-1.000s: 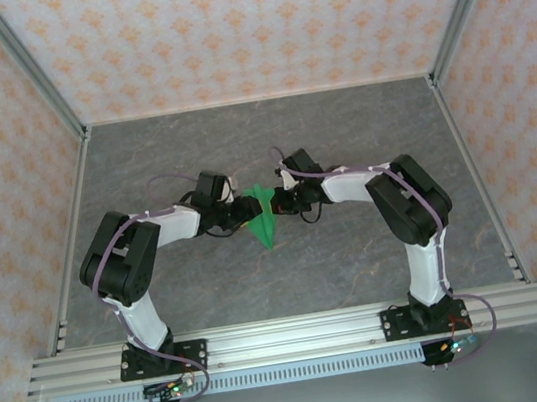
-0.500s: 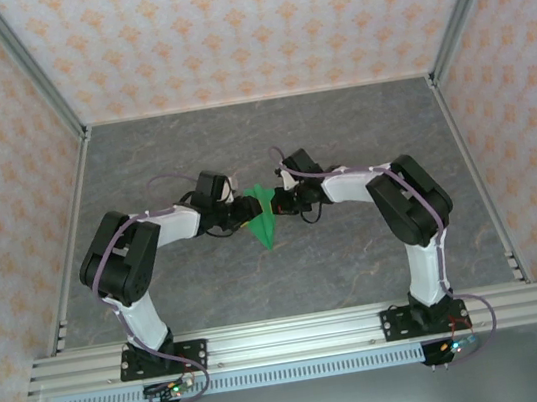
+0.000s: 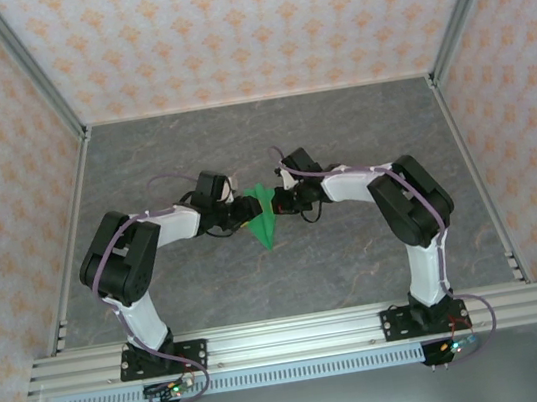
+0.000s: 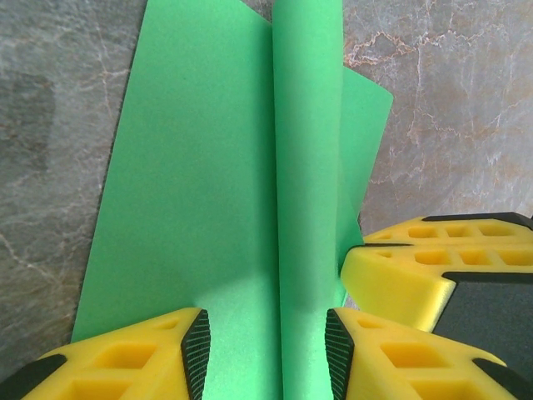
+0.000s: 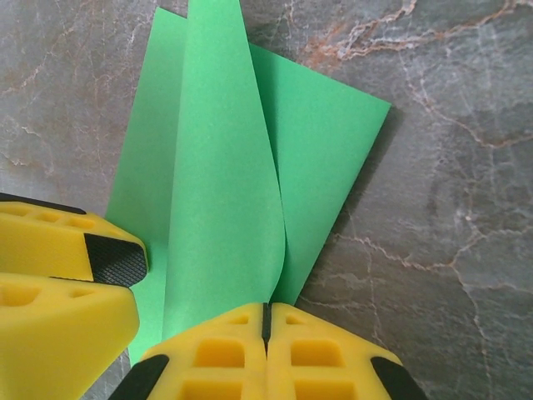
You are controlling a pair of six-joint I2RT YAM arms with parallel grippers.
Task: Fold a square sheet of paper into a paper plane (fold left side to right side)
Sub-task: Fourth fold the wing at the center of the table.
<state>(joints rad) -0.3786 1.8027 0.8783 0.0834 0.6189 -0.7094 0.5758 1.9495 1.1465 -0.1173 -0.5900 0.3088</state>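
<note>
Paper plane point(image 3: 262, 220): bright green pointed dart, centre flap standing up.

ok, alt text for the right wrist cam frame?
The right end effector, its yellow fingers closed together at the bottom edge, pinches a raised, curling flap of the folded green paper lying on a grey marbled table. The left end effector, also yellow with a black pad, sits at the paper's lower left edge.

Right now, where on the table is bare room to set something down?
Free: the far half of the table up to the back wall; the near strip between paper and rail. Crowded: the middle, where left gripper and right gripper meet.
</note>
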